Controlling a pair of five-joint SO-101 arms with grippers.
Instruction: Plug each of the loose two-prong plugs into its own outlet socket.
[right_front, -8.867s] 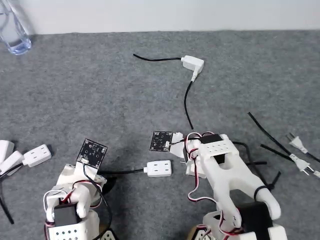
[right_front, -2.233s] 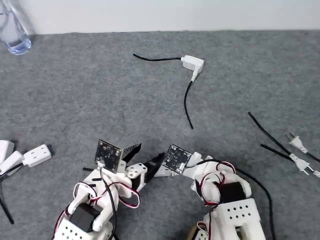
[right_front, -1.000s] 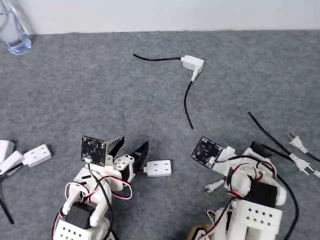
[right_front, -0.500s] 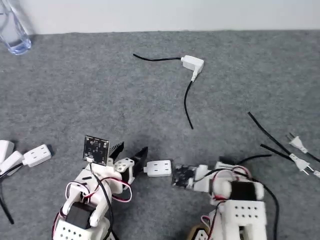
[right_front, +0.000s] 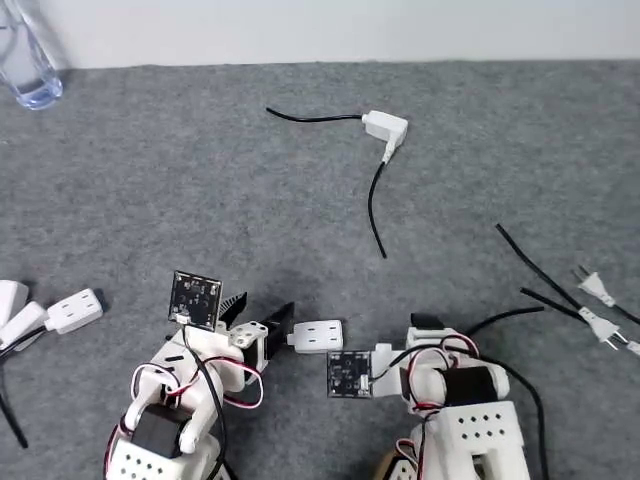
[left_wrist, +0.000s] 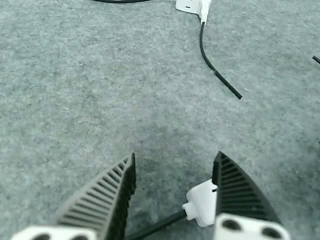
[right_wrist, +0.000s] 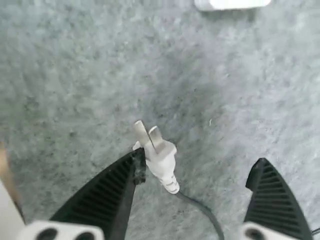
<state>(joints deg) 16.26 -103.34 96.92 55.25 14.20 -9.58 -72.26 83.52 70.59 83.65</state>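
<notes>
Lower right, right claw (right_wrist: 200, 162): jaws spread wide and gripping nothing. In the high view the arm's own body hides it.
Two-prong plug (right_wrist: 159, 155): lies on the grey mat (right_front: 180, 180) right against one finger of the right claw, prongs pointing away. Whether it touches the finger is hard to tell. Its black cord runs out of frame.
Lower left, left claw (right_front: 265, 305): open, one finger on each side of the socket's cord end, holding nothing.
Outlet socket (right_front: 320, 335): lower centre, flat on the mat, partly hidden by a finger in the left wrist view.
Right edge, loose plugs (right_front: 598, 290): two, small, cords cut off.
Left edge, spare sockets (right_front: 75, 310): one whole, others cropped.
Upper centre, joined pair (right_front: 385, 128): a plug seated in a socket.
Upper left, clear vessel (right_front: 25, 60): cut off.
</notes>
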